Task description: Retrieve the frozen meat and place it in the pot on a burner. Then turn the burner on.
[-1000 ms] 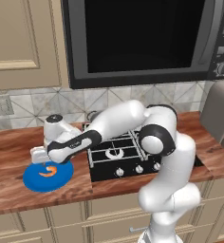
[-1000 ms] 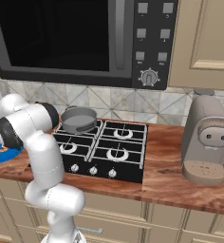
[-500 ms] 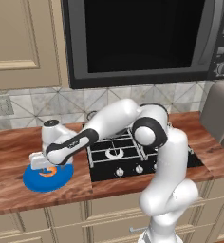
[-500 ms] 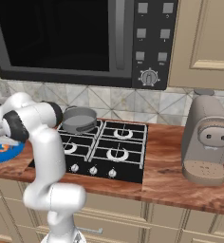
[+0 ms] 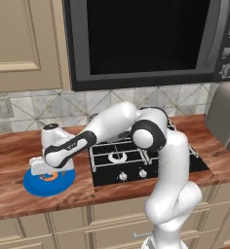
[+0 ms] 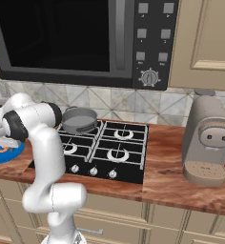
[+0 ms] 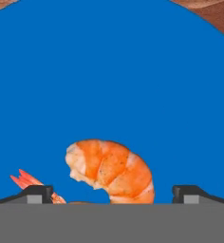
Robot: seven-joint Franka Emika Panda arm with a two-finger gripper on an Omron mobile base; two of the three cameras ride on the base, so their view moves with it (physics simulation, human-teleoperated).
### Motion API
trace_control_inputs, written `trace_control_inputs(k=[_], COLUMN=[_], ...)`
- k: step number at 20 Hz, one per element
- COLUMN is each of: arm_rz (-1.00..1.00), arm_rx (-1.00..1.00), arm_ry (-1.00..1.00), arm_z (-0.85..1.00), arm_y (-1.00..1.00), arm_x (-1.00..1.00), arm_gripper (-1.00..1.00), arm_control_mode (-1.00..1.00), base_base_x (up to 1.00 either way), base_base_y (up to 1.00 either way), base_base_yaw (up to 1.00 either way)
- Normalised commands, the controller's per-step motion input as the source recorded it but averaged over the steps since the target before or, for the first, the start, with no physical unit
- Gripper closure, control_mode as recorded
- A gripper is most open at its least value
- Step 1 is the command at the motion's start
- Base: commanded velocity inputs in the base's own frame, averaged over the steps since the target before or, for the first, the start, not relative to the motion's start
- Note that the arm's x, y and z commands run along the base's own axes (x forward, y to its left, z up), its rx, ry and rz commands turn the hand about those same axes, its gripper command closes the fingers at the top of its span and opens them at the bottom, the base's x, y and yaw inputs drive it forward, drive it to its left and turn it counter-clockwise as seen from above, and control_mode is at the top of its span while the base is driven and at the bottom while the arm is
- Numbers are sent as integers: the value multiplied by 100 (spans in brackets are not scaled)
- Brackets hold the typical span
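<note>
Presently, the gripper [image 5: 47, 171] is seen lowered over the round blue plate [image 5: 36, 186] that lies on the wooden counter [image 5: 9, 155] to the left of the black cooktop [image 6: 128, 164]. Its jaws are held wide apart, with nothing clamped between them. In the hand view, the frozen meat [image 7: 111, 172], a curved orange shrimp with paler streaks, is seen resting on the blue plate [image 7: 114, 71], between the two dark fingertips [image 7: 35, 193], which stand to either side of it near the bottom edge; whether either tip touches it cannot be told. Its thin reddish tail lies close by one tip. From the left base view a small orange patch of the meat [image 5: 49, 177] is visible on the plate just below the hand. The pot [image 6: 79, 120], shallow and grey, is seated on the far left burner [image 6: 72, 127] of the cooktop, well apart from the plate. A row of small silver knobs [image 6: 93, 171] is set along the near edge of the cooktop. A grey coffee machine [image 6: 208, 143] stands on the counter to the right, and a dark microwave [image 6: 76, 40] is mounted above the cooktop.
</note>
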Motion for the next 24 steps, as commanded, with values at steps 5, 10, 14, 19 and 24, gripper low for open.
trace_control_inputs(k=[5,10,14,19,24], arm_rz=[-4,-4,-4,-7,-17], arm_rx=[0,0,0,0,2], arm_ry=[0,0,0,0,-4], arm_z=[-3,-7,-9,-3,0], arm_y=[0,0,0,0,-21], arm_x=[0,0,0,0,0], arm_gripper=[100,100,100,100,100], arm_control_mode=[-100,-100,-100,-100,-100], base_base_x=[0,0,0,0,0], base_base_y=[0,0,0,0,0], base_base_yaw=[0,0,0,0,0])
